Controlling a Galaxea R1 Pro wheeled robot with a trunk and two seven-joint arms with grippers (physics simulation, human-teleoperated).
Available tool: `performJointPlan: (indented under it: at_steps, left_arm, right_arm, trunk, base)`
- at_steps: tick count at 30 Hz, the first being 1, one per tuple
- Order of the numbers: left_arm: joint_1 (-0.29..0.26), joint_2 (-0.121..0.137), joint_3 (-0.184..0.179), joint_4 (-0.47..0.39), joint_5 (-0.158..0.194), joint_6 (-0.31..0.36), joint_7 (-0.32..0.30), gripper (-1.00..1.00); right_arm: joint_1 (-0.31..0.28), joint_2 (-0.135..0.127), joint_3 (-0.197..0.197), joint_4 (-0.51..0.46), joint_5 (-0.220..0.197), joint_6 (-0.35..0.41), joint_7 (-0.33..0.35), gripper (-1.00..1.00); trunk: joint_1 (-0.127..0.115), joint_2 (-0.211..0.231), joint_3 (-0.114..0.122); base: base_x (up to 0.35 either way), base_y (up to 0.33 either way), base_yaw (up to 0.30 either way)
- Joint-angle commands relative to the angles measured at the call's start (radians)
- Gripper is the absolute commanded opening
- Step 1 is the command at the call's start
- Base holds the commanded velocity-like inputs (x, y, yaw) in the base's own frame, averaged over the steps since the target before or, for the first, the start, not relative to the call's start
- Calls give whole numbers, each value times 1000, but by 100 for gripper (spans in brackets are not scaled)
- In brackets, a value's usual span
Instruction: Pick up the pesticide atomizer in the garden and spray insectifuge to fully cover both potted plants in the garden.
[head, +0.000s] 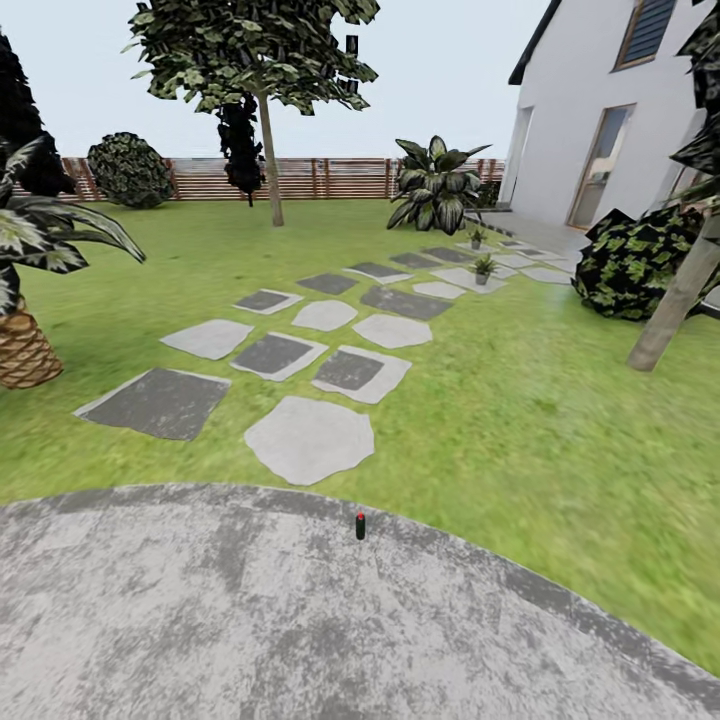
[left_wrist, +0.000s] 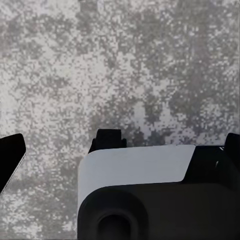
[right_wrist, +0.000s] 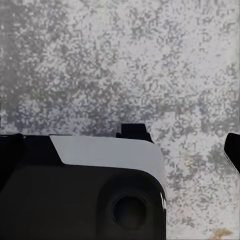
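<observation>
- Grey mottled paving (head: 200, 620) fills the near ground in the head view, and behind it a green lawn (head: 520, 420) runs to a brown slatted fence (head: 300, 178).
- On the paving, close to its curved edge with the lawn, the pesticide atomizer (head: 360, 526) stands upright: one small dark bottle with a reddish top. Nothing touches it.
- Two potted plants stand far behind it on the stepping stones (head: 310, 438). The nearer plant (head: 484, 268) sits in a small grey pot; the farther plant (head: 476, 238) is too small to see its pot clearly.
- I count about eighteen stones, some dark grey and some pale.
- Around the lawn are one big striped-leaf plant (head: 436, 186), several trees, one round bush (head: 128, 170) by the fence, one leafy bush (head: 640, 262) and a white house (head: 600, 100).
- At the left edge, a palm (head: 30, 290) has a woven brown base.
- In the left wrist view, the left gripper (left_wrist: 125, 145) points at the paving with dark fingers wide apart, holding nothing.
- In the right wrist view, the right gripper (right_wrist: 182, 142) is also spread wide over the paving and empty.
</observation>
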Motion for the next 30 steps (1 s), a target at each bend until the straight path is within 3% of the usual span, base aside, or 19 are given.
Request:
performJointPlan:
  at_steps: [1, 24, 30]
  left_arm:
    - [-1, 0, 1, 1, -1, -3, 1, 100]
    - [-1, 0, 1, 1, -1, -4, 2, 100]
    - [-1, 0, 1, 1, 0, -4, 2, 100]
  right_arm:
    - [-1, 0, 0, 1, 0, -3, 0, 100]
    - [-1, 0, 0, 1, 5, -3, 0, 100]
    - [-1, 0, 0, 1, 5, -3, 0, 100]
  trunk:
    - [1, 0, -1]
    - [1, 0, -1]
    - [1, 0, -1]
  base:
    - [341, 0, 0]
    - [341, -1, 0]
    - [301, -135, 0]
